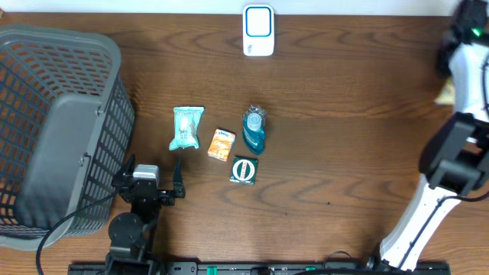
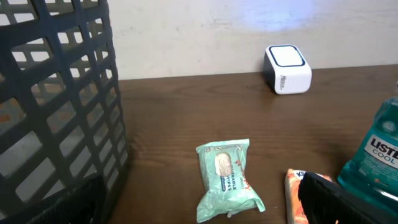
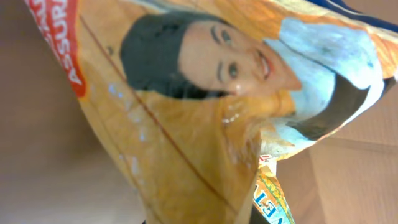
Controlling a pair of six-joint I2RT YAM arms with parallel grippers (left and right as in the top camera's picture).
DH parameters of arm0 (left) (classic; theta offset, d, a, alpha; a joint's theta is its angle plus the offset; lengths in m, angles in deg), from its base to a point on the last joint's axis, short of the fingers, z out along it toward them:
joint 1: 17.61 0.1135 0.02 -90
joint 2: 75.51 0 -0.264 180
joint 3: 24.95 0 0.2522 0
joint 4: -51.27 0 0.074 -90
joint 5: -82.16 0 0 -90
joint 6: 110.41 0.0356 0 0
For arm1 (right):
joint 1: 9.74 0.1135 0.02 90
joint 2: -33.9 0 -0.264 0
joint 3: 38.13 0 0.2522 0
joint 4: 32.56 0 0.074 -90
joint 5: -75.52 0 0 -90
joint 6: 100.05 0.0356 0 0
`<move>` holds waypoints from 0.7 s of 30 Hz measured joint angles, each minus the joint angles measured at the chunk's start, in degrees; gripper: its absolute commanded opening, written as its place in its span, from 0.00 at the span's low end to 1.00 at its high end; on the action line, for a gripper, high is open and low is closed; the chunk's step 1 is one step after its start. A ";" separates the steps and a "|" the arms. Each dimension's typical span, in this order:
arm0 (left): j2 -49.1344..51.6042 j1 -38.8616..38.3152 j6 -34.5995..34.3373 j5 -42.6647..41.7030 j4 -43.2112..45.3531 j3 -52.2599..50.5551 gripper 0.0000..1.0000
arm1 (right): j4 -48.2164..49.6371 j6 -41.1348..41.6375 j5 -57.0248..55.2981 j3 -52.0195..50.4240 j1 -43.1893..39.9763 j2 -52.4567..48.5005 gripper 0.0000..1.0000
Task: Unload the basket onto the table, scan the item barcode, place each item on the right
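**Soft pouch held aloft, barcode side not seen**

The orange printed pouch (image 3: 186, 124) is held off the desk (image 1: 344, 114) at the far right, well apart from the barcode scanner (image 1: 258, 30) at the back edge. It fills the right wrist view, and only a pale corner is caught from overhead.

- Right jaws: almost fully closed, pinched on the pouch's thin film.
- Left jaws: spread wide and empty, parked beside the basket (image 1: 46, 114).

**Handling, as judged**
- The pouch is taken to be light, limp and crinkly.
- The glossy film is likely slippery and prone to glare.
- It is best gripped at a sealed edge, so the code panel is left flat and uncovered.
- No barcode can be made out.

The wipes pack (image 1: 187, 127) and mouthwash bottle (image 1: 254, 130) are left lying mid-desk.
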 measured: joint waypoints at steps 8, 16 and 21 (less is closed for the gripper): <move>0.00 0.00 0.00 0.00 0.00 0.00 0.98 | 2.05 -1.20 -5.81 -6.01 -11.85 -0.42 0.04; 0.00 0.00 0.00 -0.02 0.00 0.00 0.98 | 3.30 -0.26 -7.91 -6.01 -15.52 -0.42 0.84; 0.00 0.00 0.00 0.00 0.00 0.00 0.98 | 2.91 2.10 -8.63 -6.01 -15.15 -0.42 0.99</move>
